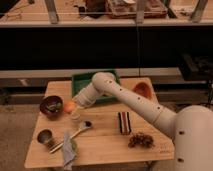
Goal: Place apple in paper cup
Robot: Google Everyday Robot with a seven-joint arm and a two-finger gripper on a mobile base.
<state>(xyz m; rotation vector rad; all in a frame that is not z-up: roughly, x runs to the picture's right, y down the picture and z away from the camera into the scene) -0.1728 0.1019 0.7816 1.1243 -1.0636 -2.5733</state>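
Note:
The apple [68, 106] is a small orange-yellow fruit at the tip of my gripper [74, 105], which is opening. It hangs just above and slightly left of the paper cup [75, 116], a short pale cup standing on the wooden table [105, 150]. My arm reaches in from the lower right, across the table's middle.
A dark brown bowl [51, 105] sits just left of the apple. A small metal cup [45, 136], a spoon [80, 129] and a cloth [68, 145] lie at the front left. A green tray [100, 77] is behind, an orange dish [142, 90] is back right, and a striped block [123, 122] and grapes [141, 140] are to the right.

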